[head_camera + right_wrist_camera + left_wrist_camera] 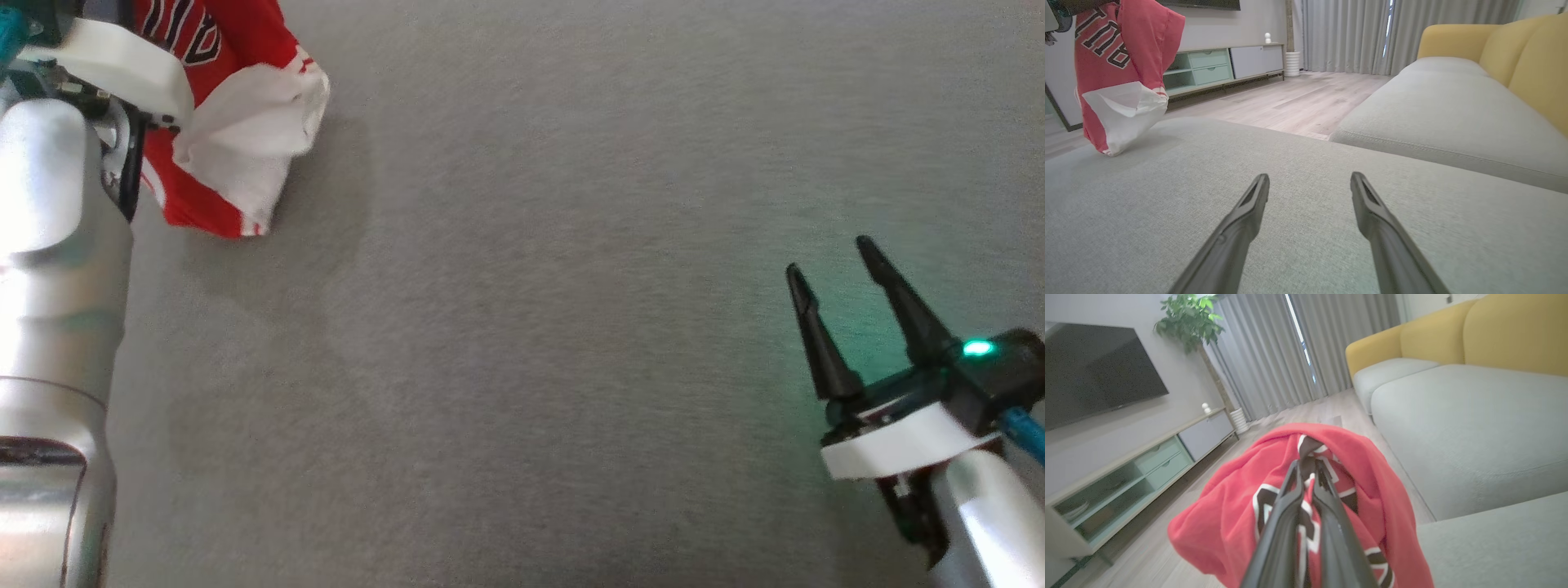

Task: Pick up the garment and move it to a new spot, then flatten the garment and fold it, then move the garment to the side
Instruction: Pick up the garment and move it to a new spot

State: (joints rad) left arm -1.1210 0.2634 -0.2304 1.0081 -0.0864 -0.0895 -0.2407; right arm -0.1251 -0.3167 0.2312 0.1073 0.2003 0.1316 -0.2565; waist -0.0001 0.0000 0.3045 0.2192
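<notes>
At upper left of the head view, the garment (237, 155), red with a white panel, hangs bunched from the left gripper (1306, 465), jaws clenched on its fabric. Black, white-edged lettering shows only in part and cannot be read. Its lower end appears to touch the grey cushion (531, 327). The right gripper (831, 260) hovers well apart, jaws released. A cabinet (1216, 65) stands beyond.

The garment (245, 106) is bright red with a white panel and black letters edged in white, up at the far left corner of the plain grey woven seat (531, 327). The right gripper (831, 260) shows black fingers and a glowing green light. Behind, a mustard-yellow sofa back (1527, 53) and mint-green cabinet drawers (1208, 67).
</notes>
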